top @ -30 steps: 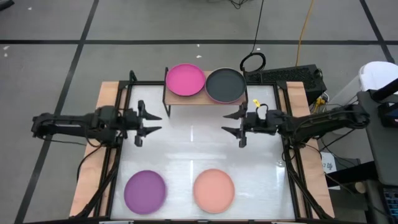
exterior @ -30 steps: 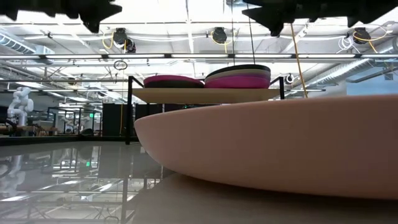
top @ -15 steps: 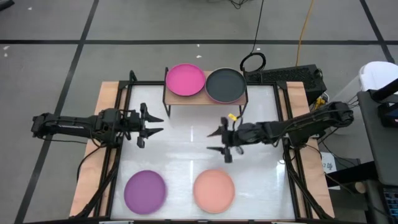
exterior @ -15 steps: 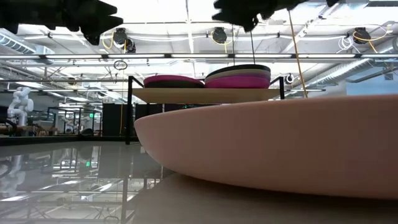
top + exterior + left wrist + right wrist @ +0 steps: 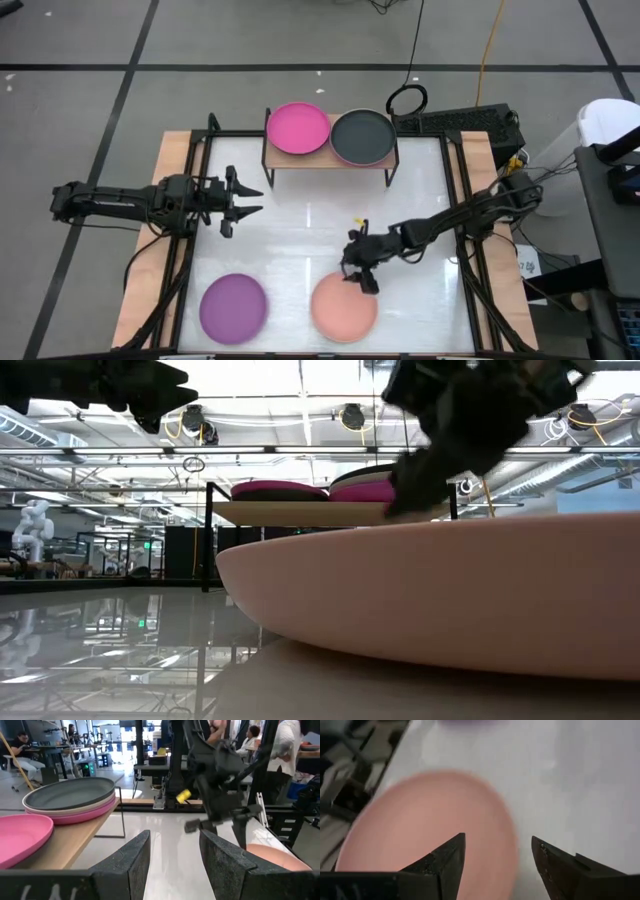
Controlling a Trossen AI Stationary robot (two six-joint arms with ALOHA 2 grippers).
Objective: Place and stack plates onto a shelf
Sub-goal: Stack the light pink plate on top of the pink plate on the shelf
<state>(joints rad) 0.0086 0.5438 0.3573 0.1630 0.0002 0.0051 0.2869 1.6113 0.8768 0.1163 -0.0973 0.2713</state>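
Note:
The light-wood shelf [image 5: 330, 160] stands at the table's far middle. It carries a magenta plate [image 5: 298, 128] on a darker one, and a black plate [image 5: 362, 137] on top of a beige and a magenta one [image 5: 75, 812]. A purple plate [image 5: 233, 307] and a peach plate [image 5: 344, 306] lie flat near the table's near edge. My right gripper [image 5: 358, 277] is open and tipped down over the peach plate's far rim [image 5: 470, 795]. My left gripper [image 5: 245, 198] is open and hovers left of the shelf's front.
Bare white tabletop [image 5: 300, 235] lies between the shelf and the two near plates. Wooden strips and black frame rails [image 5: 180, 260] line the table's left and right sides. People and furniture show in the room beyond the table [image 5: 270, 750].
My right gripper has swung from beside the shelf's right front toward the near edge and somewhat left. It has dropped low and tipped its fingers down over the peach plate's far rim. No plate has moved.

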